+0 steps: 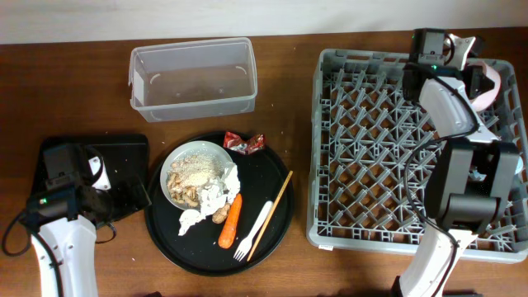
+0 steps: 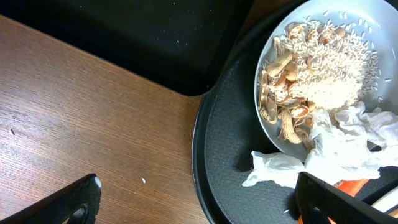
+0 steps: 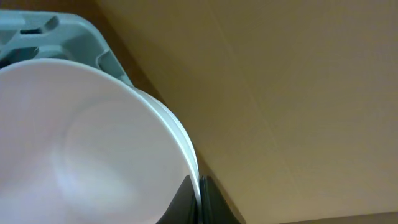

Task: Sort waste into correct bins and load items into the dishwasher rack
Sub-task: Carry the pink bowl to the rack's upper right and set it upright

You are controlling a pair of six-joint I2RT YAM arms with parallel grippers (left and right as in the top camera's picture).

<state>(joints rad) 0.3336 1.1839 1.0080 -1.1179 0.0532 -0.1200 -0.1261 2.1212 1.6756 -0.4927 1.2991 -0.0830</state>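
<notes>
Pale bowl (image 3: 87,143) in right pincer (image 3: 198,190) (over rack (image 1: 363,148) corner), left pincer (image 2: 199,202) spread

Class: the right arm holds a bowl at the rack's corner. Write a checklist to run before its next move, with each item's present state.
1. Right gripper shut on the bowl rim: ok.
2. Bowl over the dishwasher rack: ok, at its far right corner.
3. Pegs beneath the bowl free: cannot tell, the arm hides them.
4. Left gripper open, away from the rack: ok.
5. White plate ready to load: not ok, scraps and tissue lie on it.
</notes>
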